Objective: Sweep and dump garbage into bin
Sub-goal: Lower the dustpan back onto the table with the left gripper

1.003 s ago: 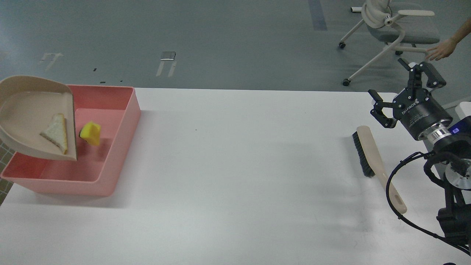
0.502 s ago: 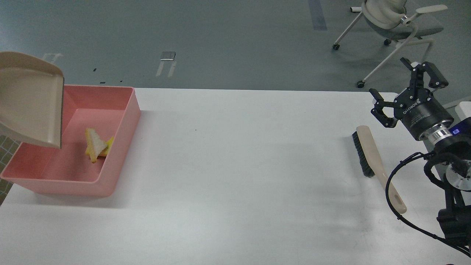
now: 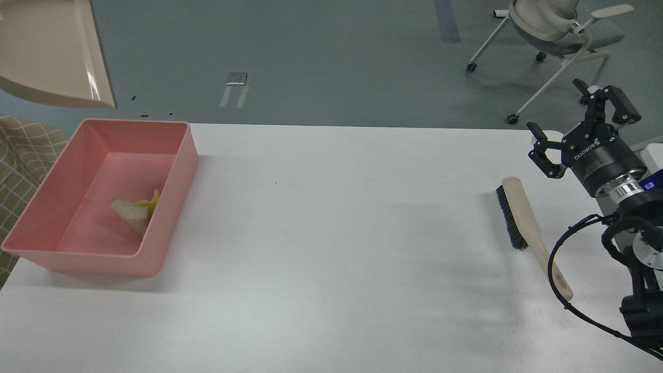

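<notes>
The pink bin [image 3: 176, 171] stands at the table's left end. Inside it, against its right wall, lie the white bread slice [image 3: 128, 214] and, partly under it, the yellow sponge piece [image 3: 152, 200]. The beige dustpan [image 3: 52, 49] hangs high above the bin at the top left corner, empty; its handle and my left gripper are out of view. My right gripper [image 3: 582, 119] is open and empty at the far right, just above and right of the brush [image 3: 523, 223].
The beige brush with black bristles lies on the white table [image 3: 336, 248] near its right edge. A rolling chair [image 3: 554, 31] stands on the floor beyond the table. A checked cloth [image 3: 20, 155] shows at the left edge.
The dustpan tipped the sponge and then the bread into the bin, then rose up and away to the top left. My right gripper shifted slightly right. The chair shifted slightly right.
</notes>
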Robot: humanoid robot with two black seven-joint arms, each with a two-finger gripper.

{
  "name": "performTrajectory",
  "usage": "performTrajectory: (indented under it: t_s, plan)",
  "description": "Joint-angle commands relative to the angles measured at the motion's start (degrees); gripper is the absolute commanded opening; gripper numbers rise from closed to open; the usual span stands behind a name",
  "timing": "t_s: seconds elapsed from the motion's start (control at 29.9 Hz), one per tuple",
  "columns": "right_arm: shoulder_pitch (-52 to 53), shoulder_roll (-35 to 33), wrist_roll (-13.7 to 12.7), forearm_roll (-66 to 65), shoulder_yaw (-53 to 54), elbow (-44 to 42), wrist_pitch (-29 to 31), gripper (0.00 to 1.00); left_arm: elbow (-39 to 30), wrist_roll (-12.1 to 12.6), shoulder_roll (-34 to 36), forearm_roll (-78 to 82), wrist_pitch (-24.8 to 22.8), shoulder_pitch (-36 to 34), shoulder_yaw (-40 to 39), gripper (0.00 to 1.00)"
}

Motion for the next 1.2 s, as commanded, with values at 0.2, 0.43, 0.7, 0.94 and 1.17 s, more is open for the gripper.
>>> performTrajectory:
  t_s: [0.2, 0.43, 0.7, 0.94, 1.17]
  plan:
    - [2.88, -1.82, -0.05, -0.10, 0.27, -2.13, 0.00, 1.00, -9.13, 6.67, -17.00, -0.09, 0.00, -5.49, 0.62, 0.21]
    - [11.06, -1.82, 0.04, -0.10, 0.27, -9.08, 0.00, 1.00, -6.25, 8.45, -31.08, 6.41, 0.05, -22.45, 15.02, 0.21]
    - [19.92, -1.82, 1.97, -0.10, 0.18, -19.17, 0.00, 1.00, -2.29, 8.18, -41.80, 6.86, 5.05, -29.76, 26.37, 0.21]
    - [25.03, -1.56, 7.85, -0.10, -0.17, -25.60, 0.00, 1.00, -2.37, 8.10, -46.46, 10.72, 6.64, -29.50, 30.68, 0.21]
    - [26.71, -0.94, 10.06, -0.10, -0.34, -28.16, 0.00, 1.00, -2.37, 8.10, -49.90, 13.27, 10.50, -29.23, 36.56, 0.22]
